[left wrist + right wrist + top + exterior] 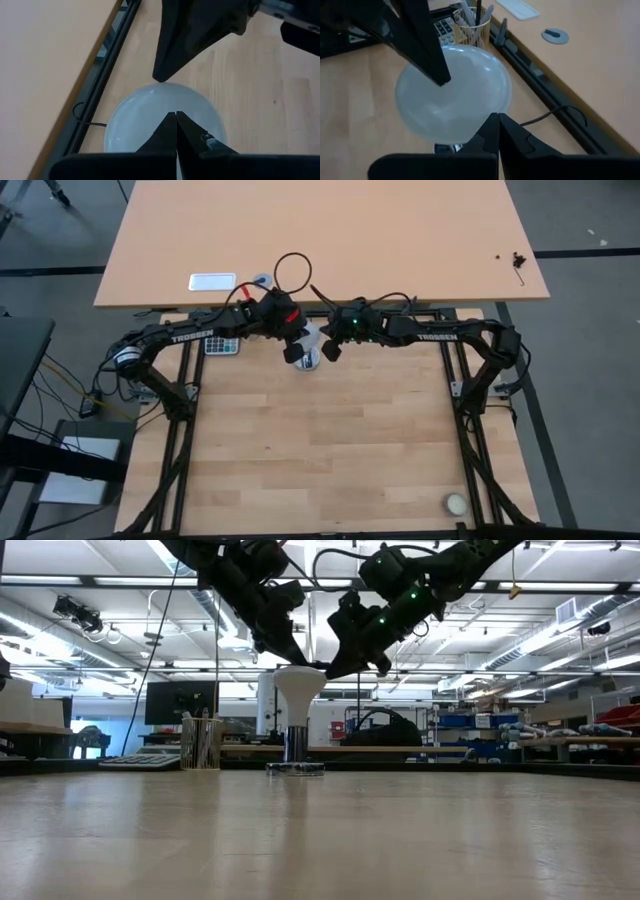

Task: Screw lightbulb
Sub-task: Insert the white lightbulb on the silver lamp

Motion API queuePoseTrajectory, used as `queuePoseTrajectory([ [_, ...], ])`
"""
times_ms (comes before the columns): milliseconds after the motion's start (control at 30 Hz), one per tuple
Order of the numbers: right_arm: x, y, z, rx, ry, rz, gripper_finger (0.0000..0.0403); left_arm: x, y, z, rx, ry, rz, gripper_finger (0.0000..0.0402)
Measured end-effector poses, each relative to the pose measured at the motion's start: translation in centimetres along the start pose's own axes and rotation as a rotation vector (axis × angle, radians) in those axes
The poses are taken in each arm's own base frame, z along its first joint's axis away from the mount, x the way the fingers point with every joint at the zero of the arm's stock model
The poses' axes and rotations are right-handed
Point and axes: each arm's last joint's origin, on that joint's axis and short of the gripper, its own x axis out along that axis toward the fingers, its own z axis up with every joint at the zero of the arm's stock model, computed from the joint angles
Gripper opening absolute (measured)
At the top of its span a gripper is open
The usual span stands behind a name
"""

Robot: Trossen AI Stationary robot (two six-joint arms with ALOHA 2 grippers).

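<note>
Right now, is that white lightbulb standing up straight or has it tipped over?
Upright. In the low view the lightbulb stands globe-up, its metal base down in the socket disc on the table.

The high view looks straight down on the whole table (330,450). The low view faces level across it from tabletop height. Both wrist views look closely down on the lightbulb (160,117), also visible in both fixed views.

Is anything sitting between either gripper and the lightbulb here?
Nothing visible does. The lightbulb stands upright on the socket, with the shut left gripper and the shut right gripper at opposite sides of its globe, with nothing between.
</note>
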Motion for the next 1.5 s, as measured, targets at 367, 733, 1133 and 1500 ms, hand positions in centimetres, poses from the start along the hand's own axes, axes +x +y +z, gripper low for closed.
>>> queuePoseTrajectory([
  [367, -0.4, 2.9, -0.6, -0.011, 0.052, 0.153, 0.0011, 0.0, 0.1, 0.0, 0.000, 0.000, 0.010, 0.0000],
  [733, -0.7, 0.9, 0.6, 0.008, -0.046, -0.050, 0.0011, 0.0, 0.1, -0.1, -0.001, 0.005, 0.003, 0.0000],
  [1133, 0.3, 0.8, 0.0, 0.029, -0.019, 0.032, 0.0011, 0.0, 0.0, -0.2, -0.002, 0.020, -0.003, 0.0000],
  [1500, -0.5, 3.5, -0.4, 0.023, 0.037, 0.194, 0.0011, 0.0, 0.1, 0.0, 0.000, 0.004, 0.015, 0.0000],
])
